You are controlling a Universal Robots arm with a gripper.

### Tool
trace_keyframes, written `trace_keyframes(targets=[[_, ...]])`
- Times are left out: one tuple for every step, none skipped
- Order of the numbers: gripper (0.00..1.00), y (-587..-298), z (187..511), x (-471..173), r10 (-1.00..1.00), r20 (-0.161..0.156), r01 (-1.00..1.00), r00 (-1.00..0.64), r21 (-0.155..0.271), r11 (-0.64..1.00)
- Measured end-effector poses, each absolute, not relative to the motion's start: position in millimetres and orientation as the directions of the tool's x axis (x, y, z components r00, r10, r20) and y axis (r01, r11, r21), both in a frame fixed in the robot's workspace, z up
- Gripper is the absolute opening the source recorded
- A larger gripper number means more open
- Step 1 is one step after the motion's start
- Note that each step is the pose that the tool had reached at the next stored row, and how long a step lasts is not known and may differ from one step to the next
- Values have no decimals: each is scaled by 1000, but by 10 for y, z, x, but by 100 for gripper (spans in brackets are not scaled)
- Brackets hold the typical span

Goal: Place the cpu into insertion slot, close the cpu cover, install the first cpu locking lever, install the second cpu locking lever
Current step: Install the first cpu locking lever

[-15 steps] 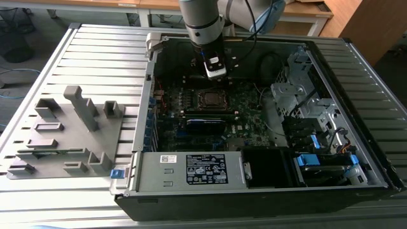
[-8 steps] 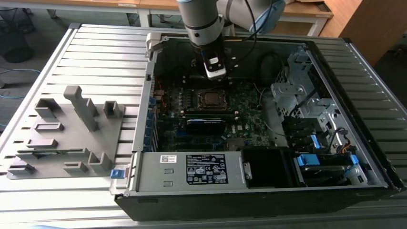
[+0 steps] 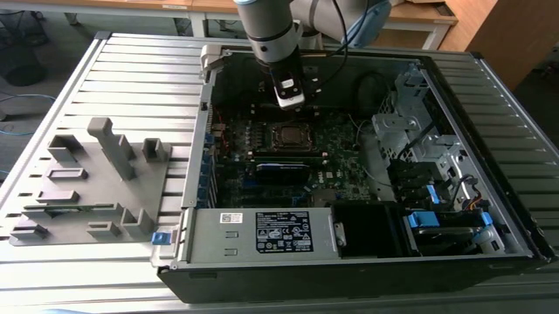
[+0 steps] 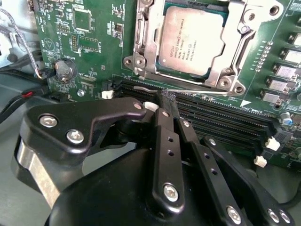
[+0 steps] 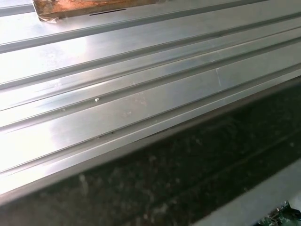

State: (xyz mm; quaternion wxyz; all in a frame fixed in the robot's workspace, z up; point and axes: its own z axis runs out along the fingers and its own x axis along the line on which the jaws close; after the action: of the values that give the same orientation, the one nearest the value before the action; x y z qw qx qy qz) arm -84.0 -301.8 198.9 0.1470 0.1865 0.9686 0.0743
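Your pincer (image 4: 167, 98) is clenched, both fingers pinched into a single narrow point with nothing between them, and that looks deliberate: a blunt closed tip is what you want for nudging a thin wire rather than grabbing it. In the second wrist view the tip sits right at the locking lever (image 4: 202, 91), the slim metal rod that runs along the edge of the socket next to the memory slots (image 4: 225, 117); whether it actually touches the rod, you can't quite tell from here. Look at the cpu (image 4: 188, 37): it lies flat and square in its seat, and the cpu cover (image 4: 230, 52) is folded down around it, framing the silver top through its window, so placing and closing both look done. In the exterior view the arm hangs straight down into the open computer case (image 3: 262, 229), the pincer (image 3: 290, 98) on the far side of the insertion slot (image 3: 288, 135), low over the green motherboard (image 4: 89, 42). Off on the exterior view's left, the grey rack (image 3: 88, 183) rests on the ribbed table (image 3: 131, 72), well apart from the work.
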Motion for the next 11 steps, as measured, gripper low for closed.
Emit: trace_keyframes(targets=[[11, -3018, 1987, -840, 383, -258, 339, -887, 199, 919], [11, -3019, 1985, -840, 383, -259, 339, -887, 200, 919], [11, -3019, 1983, -840, 383, -261, 338, -886, 200, 919], [11, -3019, 1980, -841, 383, -263, 338, -886, 201, 919], [11, -3019, 1977, -841, 383, -264, 338, -885, 201, 919], [11, -3020, 1975, -840, 383, -265, 337, -885, 202, 919], [11, -3021, 1973, -840, 383, -266, 337, -885, 202, 919], [11, -3025, 1973, -840, 383, -266, 337, -885, 202, 919], [11, -3031, 1973, -840, 383, -267, 337, -884, 202, 919], [11, -3041, 1973, -840, 383, -267, 337, -884, 202, 919], [11, -3055, 1973, -840, 383, -267, 337, -884, 202, 919]])
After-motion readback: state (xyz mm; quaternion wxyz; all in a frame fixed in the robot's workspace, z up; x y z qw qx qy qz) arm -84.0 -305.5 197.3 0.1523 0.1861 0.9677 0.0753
